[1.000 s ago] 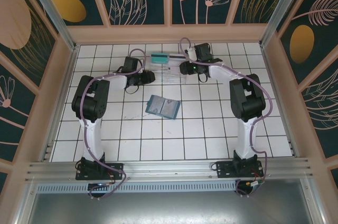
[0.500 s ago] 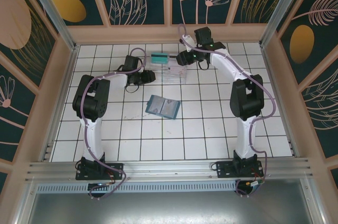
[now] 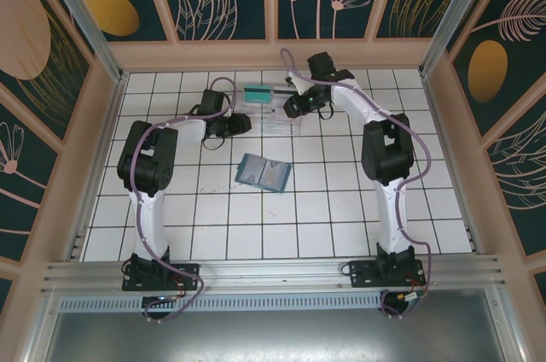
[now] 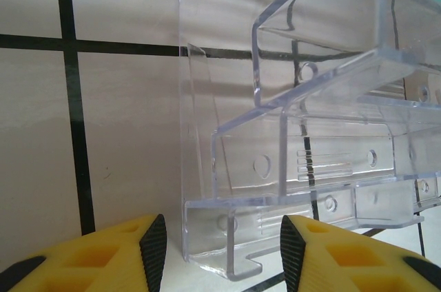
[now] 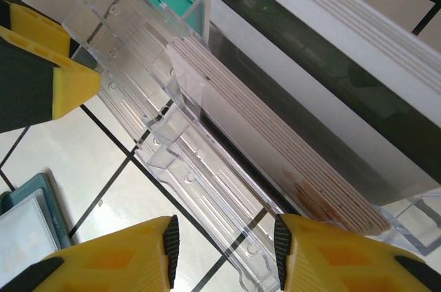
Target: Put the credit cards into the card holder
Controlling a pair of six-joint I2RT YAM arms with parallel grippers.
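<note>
Noted clear tray (image 3: 277, 114) on bench (image 3: 341, 208), 12 o'clock from open card holder (image 3: 263, 172), well apart. Logged credit cards (image 5: 275, 147) stacked in tray, teal card (image 3: 254, 94) at its 11 o'clock corner. Found left pincer (image 4: 217, 244) half-open at tray's 9 o'clock, straddling a corner, gripping nothing; right pincer (image 5: 224, 244) half-open over the 3 o'clock rim, empty. Saw open bench around card holder

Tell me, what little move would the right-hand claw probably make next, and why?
Probably dip lower and close. The right gripper hangs open above the clear tray, the stack of whitish cards lies just ahead of its fingertips, and the card holder lies open on the table.
</note>
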